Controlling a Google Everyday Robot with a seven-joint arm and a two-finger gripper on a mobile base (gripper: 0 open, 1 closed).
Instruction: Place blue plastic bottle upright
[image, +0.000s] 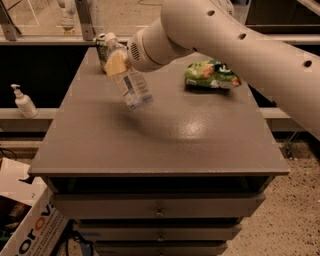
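Tool (119, 62), at the back left of the tabletop (175, 145), is clamped around the upper part of the bottle (134, 89). It holds the bottle tilted, white cap up and to the left, base down toward the tabletop. Just behind the cap stands a green can (101, 50), partly hidden. A green snack bag (212, 75) lies well apart to the right. A pump dispenser (22, 102) stands on a lower ledge at the left.

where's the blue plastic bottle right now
In the camera view the blue plastic bottle hangs tilted in the gripper over the table's rear left part, just in front of the green can.
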